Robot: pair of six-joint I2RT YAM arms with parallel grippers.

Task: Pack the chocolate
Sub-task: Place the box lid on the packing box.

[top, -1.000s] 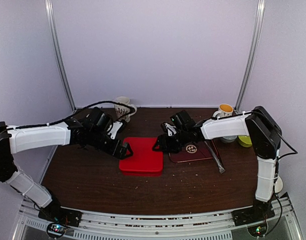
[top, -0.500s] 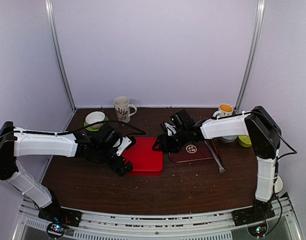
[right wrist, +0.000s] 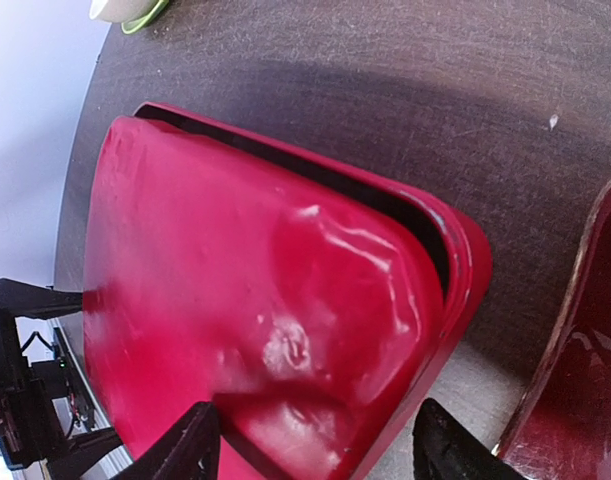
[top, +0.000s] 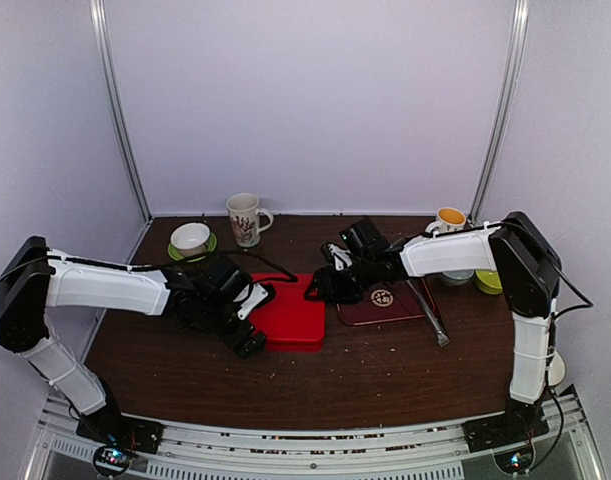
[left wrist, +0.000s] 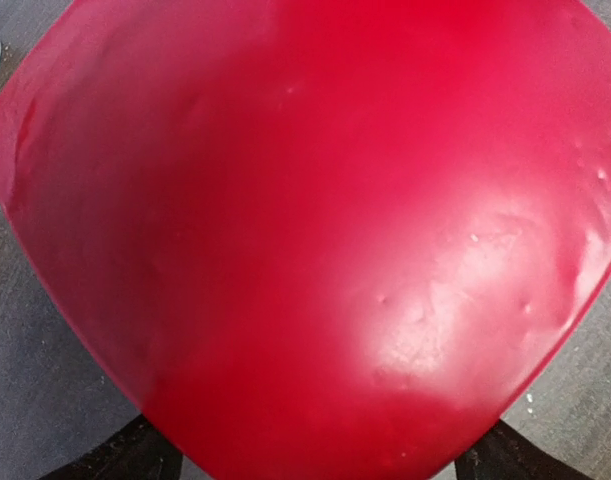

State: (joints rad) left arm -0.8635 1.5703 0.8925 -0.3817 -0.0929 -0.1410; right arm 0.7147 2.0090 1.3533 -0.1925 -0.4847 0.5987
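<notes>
- Left gripper (top: 253,320): fingers spread wide, holding nothing. The near-left corner of the red box (top: 290,312) sits between them.
- Right gripper (top: 322,289): fingers partly apart, gripping nothing. The box's near-right corner lies between them.
- Lid (right wrist: 255,300): on the box just ahead of the right fingers, with a dark gap along its far edge.
- Chocolate: hidden; cannot tell where it lies.
</notes>
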